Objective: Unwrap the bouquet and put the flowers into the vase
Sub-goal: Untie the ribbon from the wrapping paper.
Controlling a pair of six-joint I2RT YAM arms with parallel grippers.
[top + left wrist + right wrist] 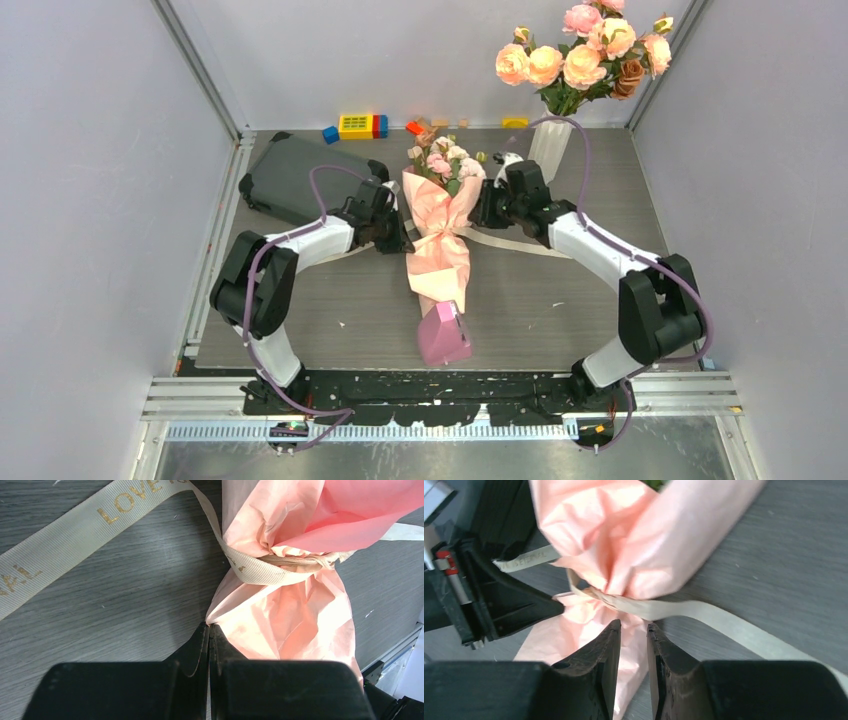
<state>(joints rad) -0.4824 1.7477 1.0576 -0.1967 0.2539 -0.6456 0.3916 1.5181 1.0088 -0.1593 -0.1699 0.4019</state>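
Bouquet (pixel 440 235) is lying flat in the middle of the table (pixel 560 300), open end pointing away from the arm bases. The pink paper works as the container here: the flowers (pixel 443 160), little pink and cream roses with green leaves, poke out of the far end, all inside the wrap. A beige ribbon (pixel 75 535) with gold "LOVE" lettering is cinched round the paper's waist, and its long tails lie flat on the table on both sides.

The vase (pixel 550 148) stands upright at the back right, well apart from the bouquet. It's already got a big cluster of peach-orange roses (pixel 580 55) in it, none of the small ones.

Left gripper (pixel 209 626) is closed right up, fingers pressed together, tips touching the edge of the paper just below the ribbon. Can't tell whether any paper is actually pinched in there. Right gripper (pixel 634 626) is on the opposite side of the waist, jaws a little way apart, with nothing between them that I can see, hovering over the paper right by the ribbon.

Other stuff: a solid pink wedge (pixel 443 335) touching the near end of the wrap, a dark grey case (pixel 290 175) back left, and coloured toy blocks (pixel 355 125) along the back edge.
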